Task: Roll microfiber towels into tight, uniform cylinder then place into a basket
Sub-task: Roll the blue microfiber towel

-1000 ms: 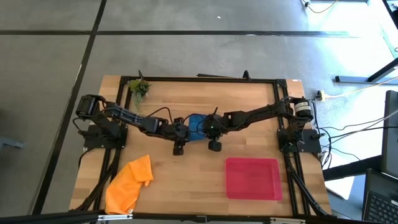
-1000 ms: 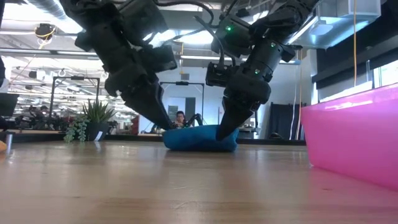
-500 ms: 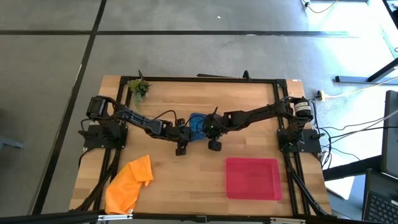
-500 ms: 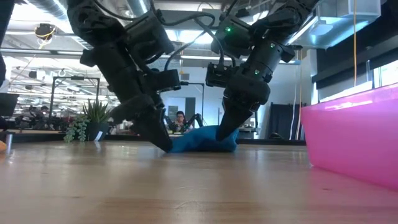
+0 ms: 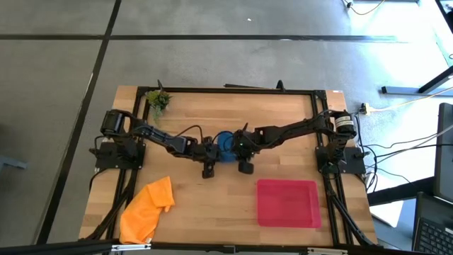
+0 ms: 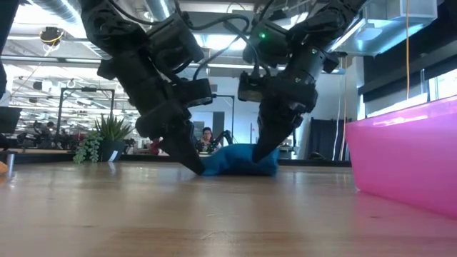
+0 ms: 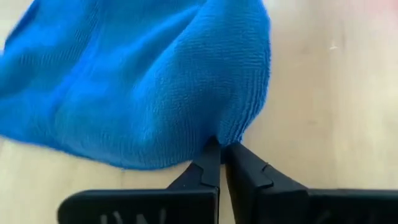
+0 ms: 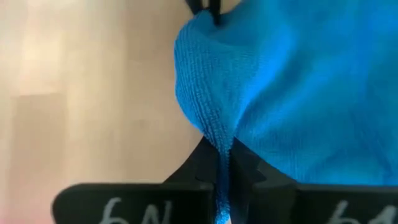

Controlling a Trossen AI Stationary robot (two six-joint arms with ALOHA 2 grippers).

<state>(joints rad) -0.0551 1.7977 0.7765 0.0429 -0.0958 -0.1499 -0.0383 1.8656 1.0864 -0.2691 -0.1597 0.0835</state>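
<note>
Your left gripper [image 6: 191,165] is angled down to the tabletop [image 5: 283,166], its fingers [image 7: 208,163] pressed together on the edge of the blue towel [image 5: 225,145], which lies bunched just ahead of the tips. Your right gripper [image 6: 258,152] leans in from the opposite side, fingers [image 8: 211,163] pinching a fold of the same towel between them. Both arms stretch low toward the table's middle, wrists nearly meeting over the cloth. The orange towel [image 5: 146,207] lies well to the left of your left gripper, near the table's front corner; the red basket [image 5: 288,203] sits near your right gripper, toward the front.
</note>
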